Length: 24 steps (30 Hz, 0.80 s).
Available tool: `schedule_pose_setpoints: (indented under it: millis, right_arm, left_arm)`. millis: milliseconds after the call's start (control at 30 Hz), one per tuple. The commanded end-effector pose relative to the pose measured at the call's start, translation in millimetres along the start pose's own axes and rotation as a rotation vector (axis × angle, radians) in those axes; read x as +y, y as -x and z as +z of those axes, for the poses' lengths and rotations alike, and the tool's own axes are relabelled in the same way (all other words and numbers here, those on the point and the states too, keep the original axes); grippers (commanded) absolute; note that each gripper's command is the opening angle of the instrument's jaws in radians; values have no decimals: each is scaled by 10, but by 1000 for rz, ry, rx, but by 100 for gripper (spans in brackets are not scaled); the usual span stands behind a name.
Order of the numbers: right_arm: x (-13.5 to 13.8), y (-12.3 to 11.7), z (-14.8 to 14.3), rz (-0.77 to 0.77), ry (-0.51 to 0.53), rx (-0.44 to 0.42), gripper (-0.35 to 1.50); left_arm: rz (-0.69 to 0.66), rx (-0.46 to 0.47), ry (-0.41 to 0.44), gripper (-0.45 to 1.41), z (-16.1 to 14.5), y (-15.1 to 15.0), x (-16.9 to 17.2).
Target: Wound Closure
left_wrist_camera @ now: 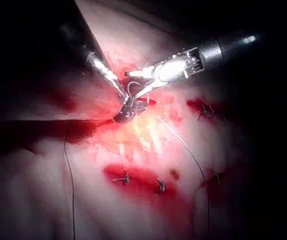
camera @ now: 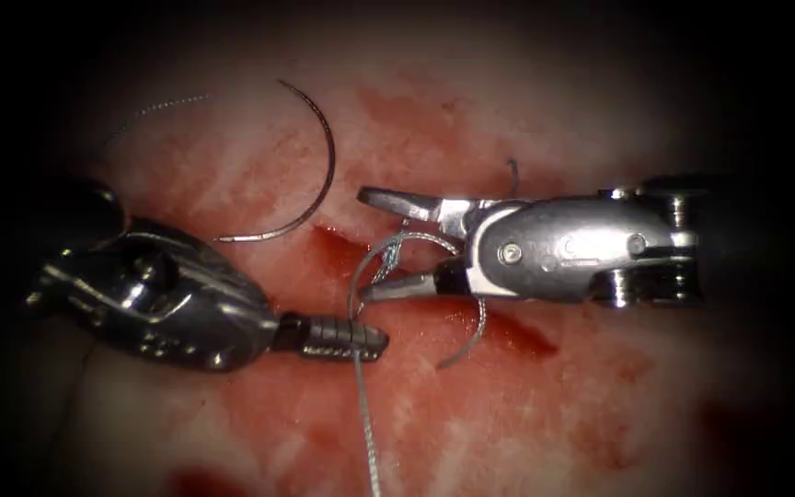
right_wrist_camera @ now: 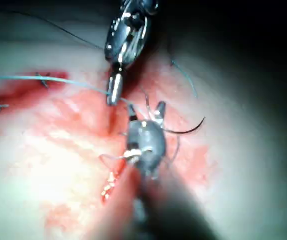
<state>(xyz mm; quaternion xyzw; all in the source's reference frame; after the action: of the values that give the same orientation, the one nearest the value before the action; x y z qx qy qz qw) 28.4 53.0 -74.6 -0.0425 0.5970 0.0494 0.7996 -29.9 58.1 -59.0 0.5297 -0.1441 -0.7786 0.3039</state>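
Observation:
The curved needle lies free on the tissue, up and left of the cut, held by neither tool and not in the tissue. My left tool reaches in from the lower left, jaws shut on the thread, which runs down from there. Above the jaws the thread loops around the lower jaw of my right tool, which stands open over the cut and holds nothing. A loose thread end curls below it. In the left wrist view the right tool gapes beside the left tool.
Tied stitches close other red cuts on the tissue. A short cut thread end sticks up behind the right tool. Other red cuts show near the front. Thread trails from the needle's tail toward the far left.

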Motion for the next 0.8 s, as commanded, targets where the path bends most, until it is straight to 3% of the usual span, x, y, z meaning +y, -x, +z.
schedule_pose_setpoints:
  millis: [33, 167, 233, 300, 333, 367, 500, 533, 567, 767, 800]
  right_arm:
    - [-6, 0, 10, -17, -9, 10, 73]
    - [-18, -1, 18, -100, -47, -10, 44]
    - [-21, 0, 21, -110, -54, -18, 42]
    - [-20, 2, 23, -116, -56, -19, 29]
    - [-19, 2, 23, -121, -53, -17, 17]
    - [-17, 1, 22, -131, -49, -16, -32]
    - [-19, 1, 21, -164, -62, -50, -35]
    - [-20, 1, 20, -165, -65, -56, -15]
    - [-21, 2, 20, -166, -68, -53, -35]
    - [-20, 2, 16, -189, -93, -46, -35]
    - [-19, 3, 15, -184, -93, -56, -35]
  left_arm:
    - [-9, 1, 1, -35, 7, 0, 5]
    - [-13, 7, 2, -35, 7, 0, 5]
    - [-13, 7, 2, -35, 7, -1, 6]
    - [-13, 11, 3, -35, 8, -2, 6]
    - [-18, 11, 3, -35, 8, -2, 6]
    - [-18, 12, 3, -35, 9, -3, 6]
    - [-23, 13, 7, -35, 9, -4, 6]
    - [-23, 14, 7, -35, 9, -4, 6]
    - [-23, 14, 7, -35, 9, -4, 6]
    - [-49, 16, 9, -35, 9, -4, 3]
    - [-62, 22, 8, -9, 7, -3, 0]
